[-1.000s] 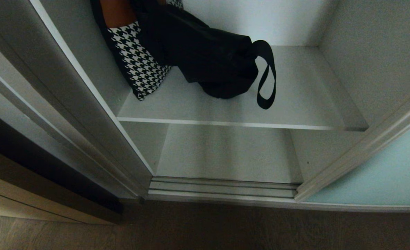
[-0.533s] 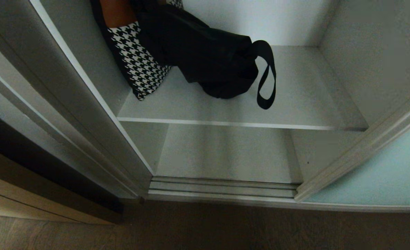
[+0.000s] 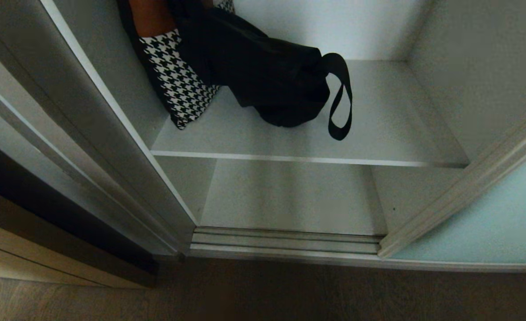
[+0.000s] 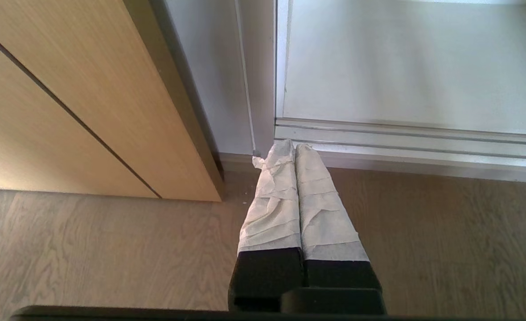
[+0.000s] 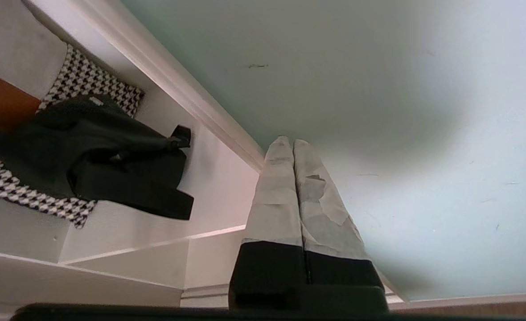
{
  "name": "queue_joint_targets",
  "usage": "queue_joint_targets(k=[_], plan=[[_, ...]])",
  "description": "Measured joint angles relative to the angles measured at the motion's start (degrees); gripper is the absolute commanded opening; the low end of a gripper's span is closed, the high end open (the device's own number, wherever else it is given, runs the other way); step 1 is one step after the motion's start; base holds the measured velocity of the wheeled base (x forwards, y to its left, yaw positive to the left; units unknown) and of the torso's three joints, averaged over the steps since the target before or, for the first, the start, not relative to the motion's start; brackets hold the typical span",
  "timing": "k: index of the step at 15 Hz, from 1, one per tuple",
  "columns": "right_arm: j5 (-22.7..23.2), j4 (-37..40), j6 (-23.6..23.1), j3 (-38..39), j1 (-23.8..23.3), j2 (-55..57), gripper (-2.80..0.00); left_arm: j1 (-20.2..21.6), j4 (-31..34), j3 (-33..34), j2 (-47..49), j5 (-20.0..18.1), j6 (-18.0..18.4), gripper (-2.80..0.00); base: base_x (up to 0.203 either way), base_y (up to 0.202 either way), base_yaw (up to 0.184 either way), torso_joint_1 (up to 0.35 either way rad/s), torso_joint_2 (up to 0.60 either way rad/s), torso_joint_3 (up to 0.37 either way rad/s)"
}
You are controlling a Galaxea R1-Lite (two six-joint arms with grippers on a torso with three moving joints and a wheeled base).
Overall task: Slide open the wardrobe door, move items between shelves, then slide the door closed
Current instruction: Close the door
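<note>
The frosted pale teal sliding wardrobe door (image 3: pixel 481 223) stands slid to the right, leaving the wardrobe open. On the upper grey shelf (image 3: pixel 392 116) lies a soft black bag (image 3: pixel 263 67) with a strap loop (image 3: pixel 341 102), leaning on a houndstooth piece (image 3: pixel 178 80) with an orange-brown top. Below it lies a bare lower shelf (image 3: pixel 289 196). My right gripper (image 5: pixel 288 141) is shut and empty, its tips close to the teal door (image 5: pixel 401 89) beside its pale frame edge (image 5: pixel 178 84). The bag (image 5: pixel 102 156) shows off to the side. My left gripper (image 4: pixel 295 146) is shut, hanging over the floor by the door track.
A tan wooden panel (image 4: pixel 67 102) stands left of the wardrobe. The wardrobe's silver side frame (image 3: pixel 89 133) runs along the opening's left. The door track (image 3: pixel 285 240) crosses the bottom, with wood floor (image 3: pixel 263 294) in front.
The head view has shifted very slightly; the bag and houndstooth piece lie as before. Neither arm shows in the head view.
</note>
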Motion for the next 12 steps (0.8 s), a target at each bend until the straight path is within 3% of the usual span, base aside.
queue_joint_targets(k=[3,12], plan=[[-0.16,-0.35,-0.16,0.55,0.86,-0.2,-2.8,0.0,0.0,0.0,0.0,0.01,-0.03,-2.8,0.0,0.0,0.0,0.0,0.0,0.0],[0.37,0.44,-0.22,0.79,11.25,-1.4,-2.8,0.0,0.01,0.0,0.0,0.01,-0.04,-2.8,0.0,0.0,0.0,0.0,0.0,0.0]])
